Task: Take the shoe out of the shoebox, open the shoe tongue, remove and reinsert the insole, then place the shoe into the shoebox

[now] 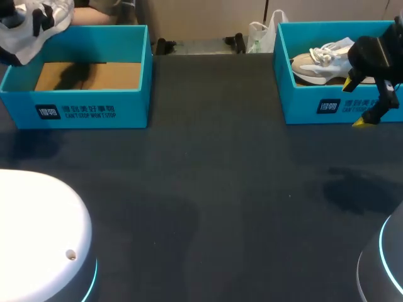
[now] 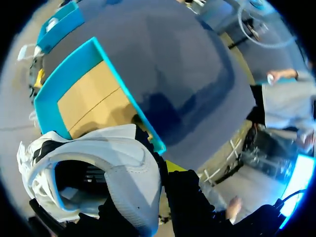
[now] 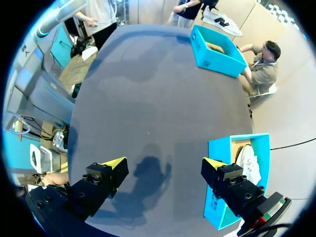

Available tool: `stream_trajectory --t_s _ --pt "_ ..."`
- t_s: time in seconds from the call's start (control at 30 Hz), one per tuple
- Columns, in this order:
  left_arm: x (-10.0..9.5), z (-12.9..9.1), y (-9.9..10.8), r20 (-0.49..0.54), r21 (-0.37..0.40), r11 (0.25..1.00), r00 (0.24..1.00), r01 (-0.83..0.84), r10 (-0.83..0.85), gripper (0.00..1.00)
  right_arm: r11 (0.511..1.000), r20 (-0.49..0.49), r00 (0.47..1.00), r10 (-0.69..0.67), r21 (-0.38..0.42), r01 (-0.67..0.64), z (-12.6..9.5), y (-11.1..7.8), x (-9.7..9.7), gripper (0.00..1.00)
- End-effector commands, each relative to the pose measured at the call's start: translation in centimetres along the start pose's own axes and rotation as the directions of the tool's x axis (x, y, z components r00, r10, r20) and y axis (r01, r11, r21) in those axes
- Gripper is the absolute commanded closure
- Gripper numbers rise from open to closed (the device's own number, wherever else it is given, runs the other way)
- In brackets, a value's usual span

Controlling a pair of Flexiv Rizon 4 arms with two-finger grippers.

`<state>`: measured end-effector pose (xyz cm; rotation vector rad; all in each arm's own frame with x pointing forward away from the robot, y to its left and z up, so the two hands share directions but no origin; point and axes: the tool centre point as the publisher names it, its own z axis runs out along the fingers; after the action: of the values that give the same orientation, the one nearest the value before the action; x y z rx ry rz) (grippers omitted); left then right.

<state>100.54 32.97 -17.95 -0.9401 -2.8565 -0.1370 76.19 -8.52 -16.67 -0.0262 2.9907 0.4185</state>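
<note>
White soft-sided sneaker [image 2: 126, 170], likely light and floppy, hangs pinched at its firmer collar by left claw [image 2: 148, 190]; right claw [image 3: 164, 163] spread.

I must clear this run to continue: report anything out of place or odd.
Nothing stands out. The left gripper holds a white shoe above a corner of the empty left box; the other shoe lies in the right box; the right gripper hangs open over the table.

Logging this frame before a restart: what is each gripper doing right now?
Left gripper: shut on the white shoe, which it holds lifted.
Right gripper: open, holding nothing.
</note>
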Motion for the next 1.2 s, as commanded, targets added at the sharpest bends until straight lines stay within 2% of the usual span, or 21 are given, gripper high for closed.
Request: stream_trajectory --t_s 0.03,0.07,0.13,0.2,0.33,0.43,1.1,1.2 --pt "0.5 -0.7 1.4 -0.081 -0.052 0.774 0.775 -0.631 0.626 1.0 1.0 -0.002 1.0 0.001 0.002 -0.001 0.1 0.0 -0.1 0.0" --pt "0.8 -0.6 1.7 -0.088 -0.068 0.71 0.713 -0.701 0.695 1.0 1.0 -0.002 1.0 0.001 0.002 -0.001 0.1 0.0 -0.1 0.0" --pt "0.9 -0.9 2.1 -0.087 -0.053 0.646 0.648 -0.762 0.757 1.0 1.0 -0.002 1.0 0.001 0.002 -0.001 0.1 0.0 -0.1 0.0" --pt "1.0 -1.0 2.3 -0.085 -0.047 0.608 0.61 -0.793 0.788 1.0 1.0 -0.002 1.0 0.001 0.002 -0.001 0.1 0.0 -0.1 0.0" --pt "0.9 -1.0 2.5 -0.099 -0.106 0.54 0.549 -0.835 0.83 1.0 1.0 -0.002 1.0 0.001 0.002 -0.001 0.1 0.0 -0.1 0.0" --pt "0.9 -1.0 2.4 -0.099 -0.127 0.532 0.545 -0.837 0.833 1.0 1.0 -0.002 1.0 0.001 0.002 -0.001 0.1 0.0 -0.1 0.0" --pt "0.9 -1.0 2.4 -0.099 -0.127 0.532 0.545 -0.837 0.833 1.0 1.0 -0.002 1.0 0.001 0.002 -0.001 0.1 0.0 -0.1 0.0" --pt "0.1 -0.8 2.0 -0.111 -0.127 0.543 0.556 -0.83 0.823 1.0 1.0 -0.002 1.0 0.001 0.002 -0.001 0.1 0.0 -0.1 0.0"
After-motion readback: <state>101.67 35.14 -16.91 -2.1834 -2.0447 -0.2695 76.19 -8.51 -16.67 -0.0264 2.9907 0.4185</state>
